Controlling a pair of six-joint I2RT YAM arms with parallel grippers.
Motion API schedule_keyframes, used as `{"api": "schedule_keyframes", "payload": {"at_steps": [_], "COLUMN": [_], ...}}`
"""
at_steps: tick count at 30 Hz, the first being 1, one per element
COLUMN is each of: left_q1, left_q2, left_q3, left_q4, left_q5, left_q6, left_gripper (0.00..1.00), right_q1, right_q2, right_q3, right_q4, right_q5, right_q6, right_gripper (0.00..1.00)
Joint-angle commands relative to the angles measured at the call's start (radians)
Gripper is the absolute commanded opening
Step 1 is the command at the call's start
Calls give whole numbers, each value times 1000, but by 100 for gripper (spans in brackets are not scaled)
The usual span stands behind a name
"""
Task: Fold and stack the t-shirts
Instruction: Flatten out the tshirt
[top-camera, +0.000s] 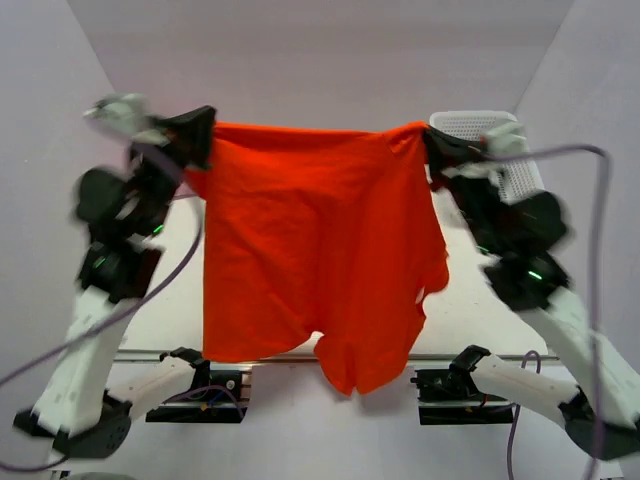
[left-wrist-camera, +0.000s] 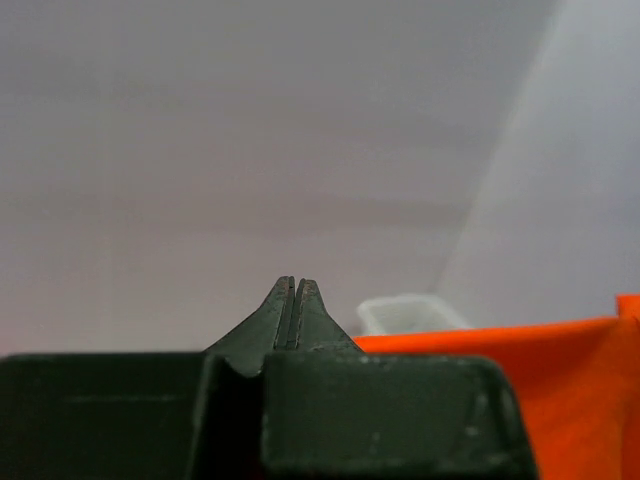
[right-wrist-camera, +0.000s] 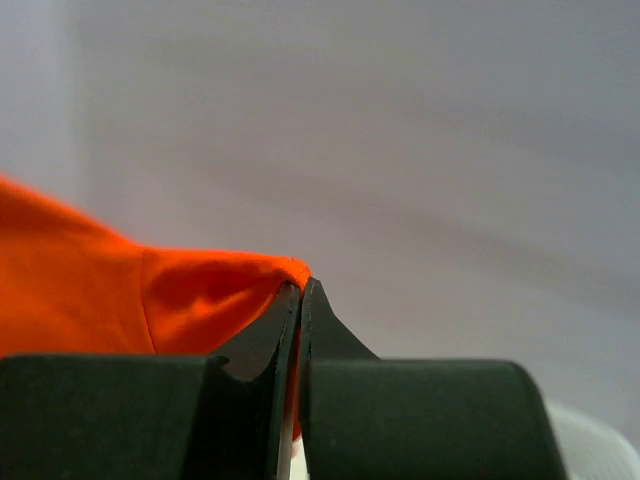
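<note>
The orange-red t-shirt (top-camera: 310, 250) hangs spread in the air between both raised arms and reaches down past the table's near edge. My left gripper (top-camera: 200, 135) is shut on its upper left corner; in the left wrist view the gripper (left-wrist-camera: 291, 285) shows closed tips, with the shirt (left-wrist-camera: 560, 380) stretching off to the right. My right gripper (top-camera: 430, 140) is shut on the upper right corner; in the right wrist view the gripper (right-wrist-camera: 300, 288) pinches the shirt (right-wrist-camera: 150, 300) between its tips. The pale pink t-shirt is at the back left, mostly hidden behind my left arm.
A white mesh basket (top-camera: 490, 135) stands at the back right behind the right gripper; it also shows in the left wrist view (left-wrist-camera: 405, 313). White walls close in the table on the left, right and back. Cables hang from both arms.
</note>
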Motion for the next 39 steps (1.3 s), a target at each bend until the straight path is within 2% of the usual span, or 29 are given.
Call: {"api": "schedule_keyframes", "payload": {"at_steps": [1,3,4,5,6,7,8,9,10,11,12,13,14,15,18,24,29,31,34,35,39], "left_q1": [-3,6,6,20,20,20,20,20,32,41,41,52,61,61,80,90,90,90,90,90,72], "left_q2": [197,335,387,442,565,566,702,774,847,921,1052,1107,1151,1203,1193,971,779,719,617,586,587], "left_q3": [-99,-127,-136,-136,-110,-84,-49,52,116,187,332,402,462,534,499,234,-23,-103,-257,-312,-371], "left_q4": [11,20,29,30,14,-2,-45,-78,-122,-229,-286,-340,-384,-430,-382,-262,-237,-225,-164,-130,-49], "left_q5": [-238,-328,-353,-375,-439,-467,-467,-478,-478,-478,-478,-467,-467,-438,-394,-361,-361,-335,-242,-188,-116], "left_q6": [-11,-35,-51,-86,-101,-112,-112,-112,-112,-112,-112,-123,-123,-123,-123,-123,-143,-143,-134,-125,-74], "left_gripper": [0,0,0,0,0,0,21,39,64,99,100,100,100,100,100,100,100,100,100,100,100], "right_q1": [-11,-23,-38,-56,-82,-95,-107,-147,-156,-168,-197,-205,-222,-227,-231,-235,-233,-233,-235,-235,-233], "right_q2": [215,308,446,492,533,623,708,787,828,933,961,987,1012,1058,1060,972,844,782,676,622,544], "right_q3": [-131,-130,-128,-119,-105,-92,-75,6,37,71,164,192,218,269,268,209,130,23,-97,-183,-308], "right_q4": [319,347,349,347,341,341,300,271,211,145,113,29,-1,-24,-59,-114,-257,-283,-279,-276,-251], "right_q5": [482,588,611,645,654,662,651,651,645,624,623,620,611,607,565,456,360,329,213,161,8], "right_q6": [-173,-184,-163,-142,-109,-109,-47,-23,19,55,72,96,116,121,132,176,328,416,518,530,573], "right_gripper": [0,0,0,0,0,0,0,0,0,0,0,6,19,56,90,90,90,90,90,90,90]}}
